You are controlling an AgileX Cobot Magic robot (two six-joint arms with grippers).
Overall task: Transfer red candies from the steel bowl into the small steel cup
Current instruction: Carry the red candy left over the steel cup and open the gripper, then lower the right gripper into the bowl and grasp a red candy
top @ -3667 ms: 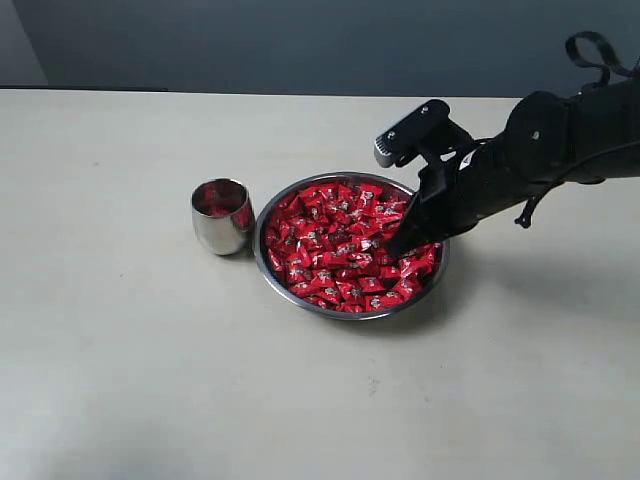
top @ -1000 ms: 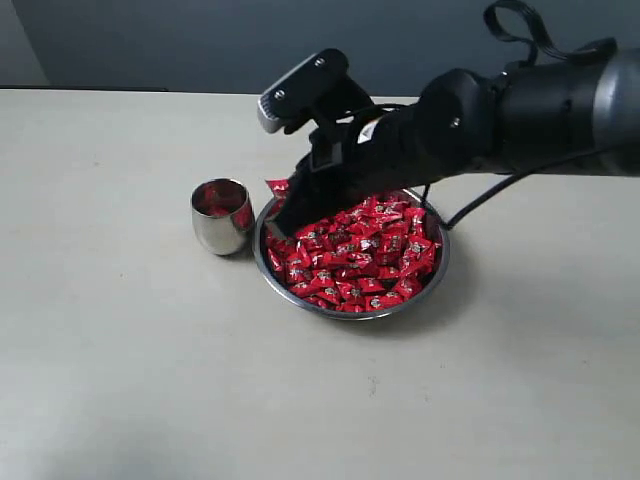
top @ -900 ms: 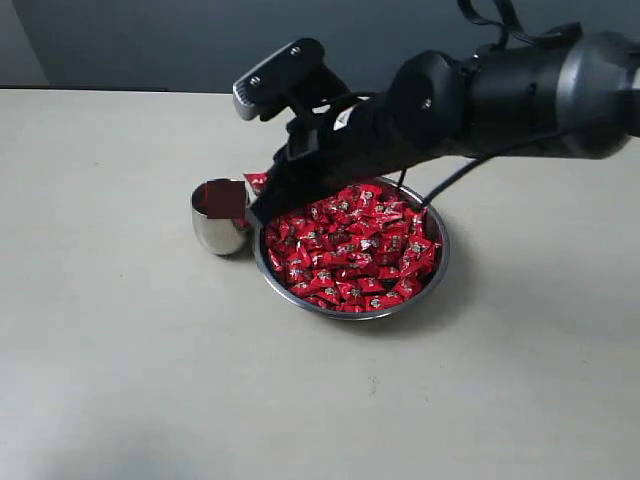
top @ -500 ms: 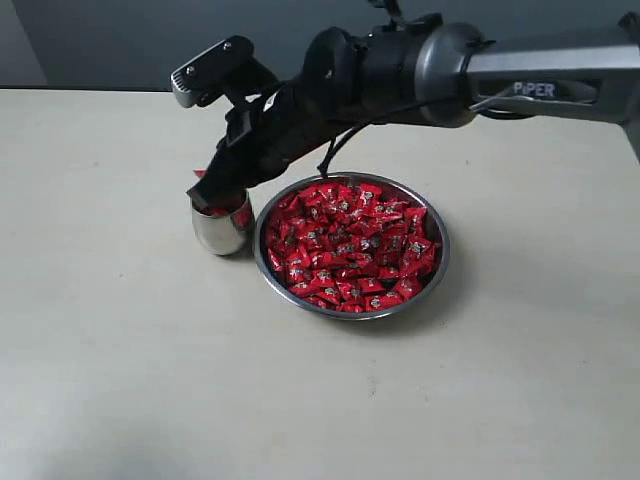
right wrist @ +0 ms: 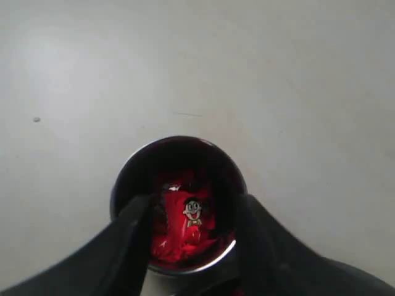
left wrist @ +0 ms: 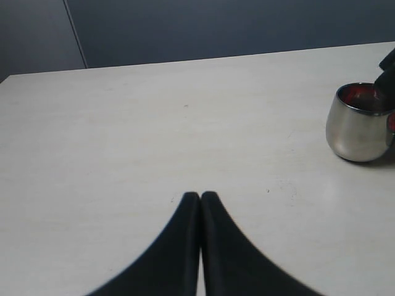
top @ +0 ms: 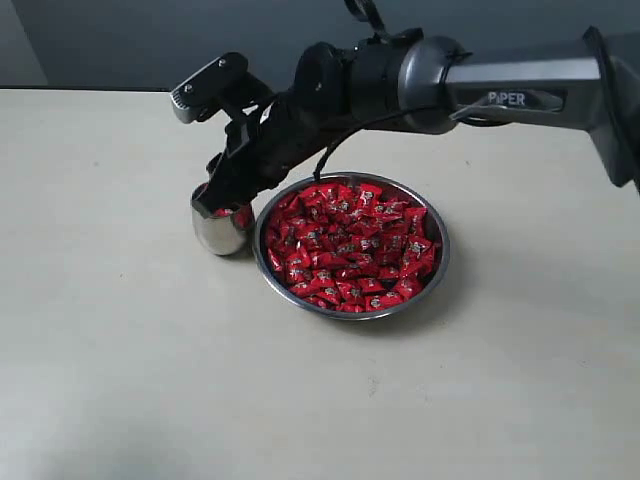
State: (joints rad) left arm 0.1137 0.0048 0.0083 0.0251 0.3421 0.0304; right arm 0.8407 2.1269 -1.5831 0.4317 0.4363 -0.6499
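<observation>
Red candy [right wrist: 188,216] in small steel cup [right wrist: 179,147], between parted fingers [right wrist: 133,240]

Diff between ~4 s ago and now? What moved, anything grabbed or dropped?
The right gripper left the wide shallow steel bowl with a shiny red-wrapped candy, swung across to the small polished steel cup and now hangs at its mouth, jaws apart; the candy lies inside, apparently released. Bowl, its candy heap and cup stayed put.
</observation>
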